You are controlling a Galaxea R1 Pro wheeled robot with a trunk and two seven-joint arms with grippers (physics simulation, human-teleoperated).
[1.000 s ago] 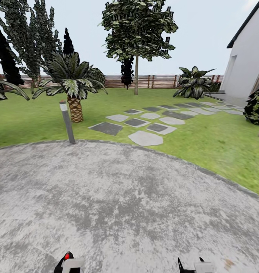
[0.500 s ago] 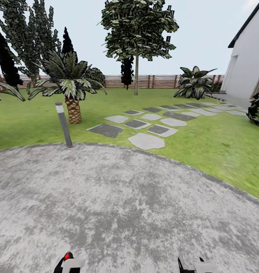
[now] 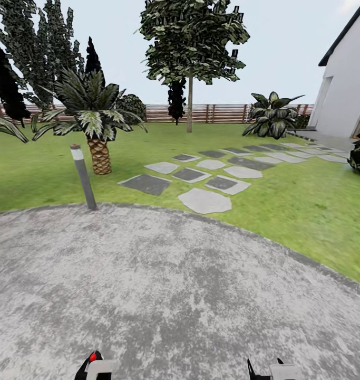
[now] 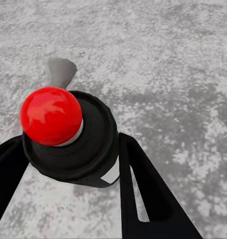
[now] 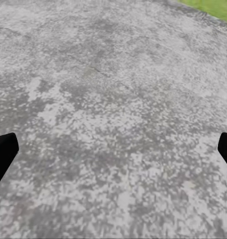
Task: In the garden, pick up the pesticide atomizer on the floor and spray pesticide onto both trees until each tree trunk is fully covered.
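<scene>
Ahead, from the head view, a grey speckled stone patio (image 3: pixel 169 295) curved up to the lawn (image 3: pixel 285 206), where stepping stones (image 3: pixel 205 201) led toward a slatted fence (image 3: pixel 211 113). One pale-trunked tree (image 3: pixel 190 100) stood near that fence, a short palm (image 3: pixel 99 153) and a bollard light (image 3: pixel 82 177) nearer. At the left wrist, the left gripper (image 4: pixel 68 164) had its jaws clenched on the pesticide atomizer (image 4: pixel 73 139), red knob up, over the patio. At the right wrist, the right gripper (image 5: pixel 113 149) hung with jaws released over bare stone.
</scene>
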